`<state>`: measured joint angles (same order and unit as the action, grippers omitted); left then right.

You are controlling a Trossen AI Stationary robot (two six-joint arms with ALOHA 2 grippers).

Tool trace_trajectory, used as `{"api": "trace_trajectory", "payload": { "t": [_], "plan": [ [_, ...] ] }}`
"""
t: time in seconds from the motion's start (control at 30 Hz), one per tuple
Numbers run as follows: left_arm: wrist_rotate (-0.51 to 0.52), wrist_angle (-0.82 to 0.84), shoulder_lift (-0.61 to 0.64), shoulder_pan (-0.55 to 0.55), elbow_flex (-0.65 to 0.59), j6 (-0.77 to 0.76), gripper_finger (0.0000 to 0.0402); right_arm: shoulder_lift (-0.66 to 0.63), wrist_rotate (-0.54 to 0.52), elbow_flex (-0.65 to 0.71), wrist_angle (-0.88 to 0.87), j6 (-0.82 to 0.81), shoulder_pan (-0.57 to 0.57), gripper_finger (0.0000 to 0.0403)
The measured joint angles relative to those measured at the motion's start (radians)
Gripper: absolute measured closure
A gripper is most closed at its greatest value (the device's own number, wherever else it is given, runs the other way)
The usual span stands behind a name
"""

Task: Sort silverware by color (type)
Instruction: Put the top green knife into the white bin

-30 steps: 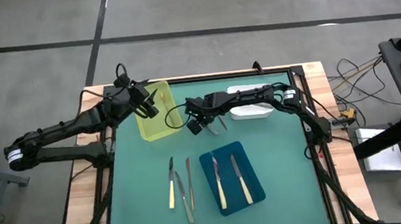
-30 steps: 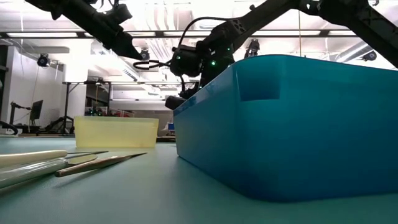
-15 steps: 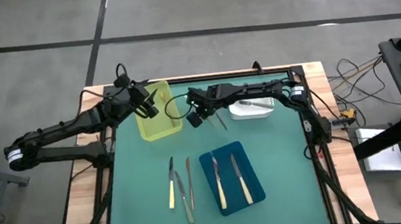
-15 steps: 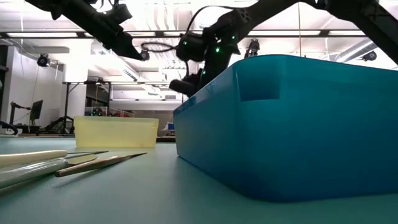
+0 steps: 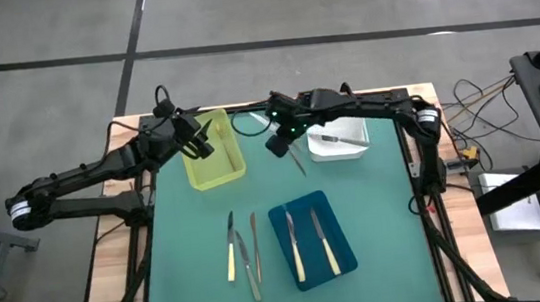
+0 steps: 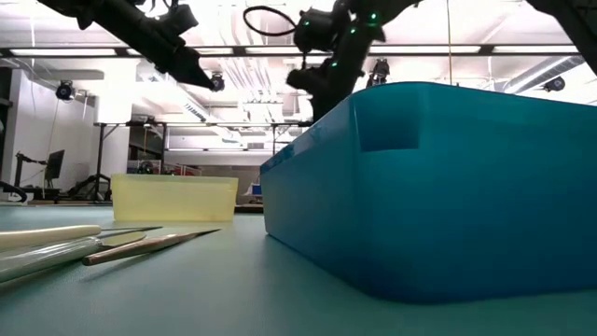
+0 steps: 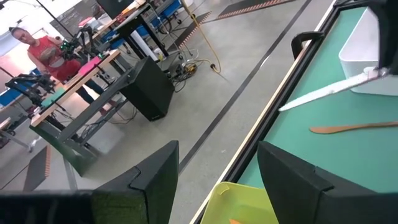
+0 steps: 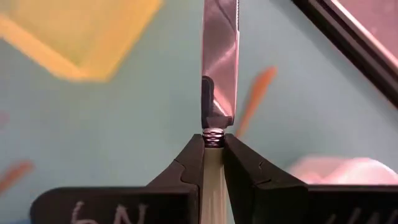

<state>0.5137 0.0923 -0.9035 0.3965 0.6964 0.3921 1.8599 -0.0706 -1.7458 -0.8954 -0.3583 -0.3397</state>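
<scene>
Three utensils (image 5: 243,249) lie loose on the green worktop (image 5: 189,240) near left of the blue tray (image 5: 311,239), which holds two cream-handled knives (image 5: 310,241). The white tray (image 5: 340,140) holds one silver piece; the yellow tray (image 5: 213,161) sits far left. The right tool (image 8: 213,146) grips a grey-handled, silver-bladed knife (image 8: 219,68) between the far trays. The left tool (image 7: 217,180) hangs open over the yellow tray.

Bare green mat (image 5: 187,220) lies open (left side), while the blue tray (image 5: 311,235) blocks centre-right.
</scene>
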Motion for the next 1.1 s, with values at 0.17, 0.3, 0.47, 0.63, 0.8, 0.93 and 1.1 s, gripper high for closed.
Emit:
{"api": "trace_trajectory", "payload": {
  "t": [0.17,0.3,0.47,0.63,0.8,0.93,1.1],
  "plan": [
    [0.0,-0.005,0.0,0.0,0.0,0.0,0.0202,-0.041,-0.009,0.0,-0.168,0.074,-0.006,0.0374],
    [0.0,-0.011,0.0,0.001,0.0,0.0,0.0202,-0.052,-0.037,-0.001,-0.373,0.143,-0.011,0.0374],
    [0.0,-0.013,0.0,0.001,0.0,0.0,0.0202,-0.052,-0.085,-0.001,-0.582,0.127,-0.021,0.0374],
    [0.0,-0.016,0.0,0.001,0.0,0.0,0.0202,-0.052,-0.088,0.0,-0.679,0.124,-0.03,0.0374],
    [0.0,-0.017,0.0,0.001,0.0,0.0,0.0202,-0.053,-0.087,0.0,-0.674,0.131,-0.038,0.0374],
    [0.0,-0.017,0.0,0.0,0.0,0.0,0.0202,-0.053,-0.088,0.0,-0.675,0.143,-0.06,0.0374],
    [0.0,-0.017,0.0,0.0,0.0,0.0,0.0202,-0.054,-0.088,0.0,-0.675,0.188,-0.1,0.0374]
  ]
}}
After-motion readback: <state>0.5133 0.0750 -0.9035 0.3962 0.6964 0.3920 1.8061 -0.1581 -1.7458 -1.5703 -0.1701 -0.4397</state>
